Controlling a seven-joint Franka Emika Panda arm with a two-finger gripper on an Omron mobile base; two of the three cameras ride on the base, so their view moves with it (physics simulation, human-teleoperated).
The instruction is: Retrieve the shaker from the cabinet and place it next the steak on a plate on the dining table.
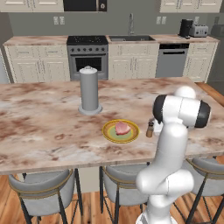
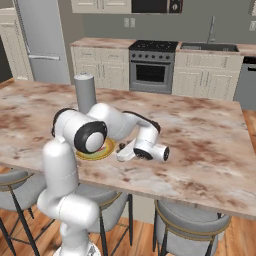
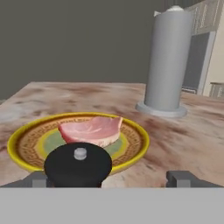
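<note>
1. You saw the dining table topped in pink-brown marbled stone, smooth, soft sheen.
2. The shaker looked like tan wood; its cap was black, smooth, matt.
3. The plate looked glazed ceramic, yellow rim, patterned band.
4. The steak was pink, moist-looking.
5. The grey cylinder was plain and matt.
6. The stools had grey cloth-like seats on dark metal legs.

Base views flank the dining table (hand view: close, low).
</note>
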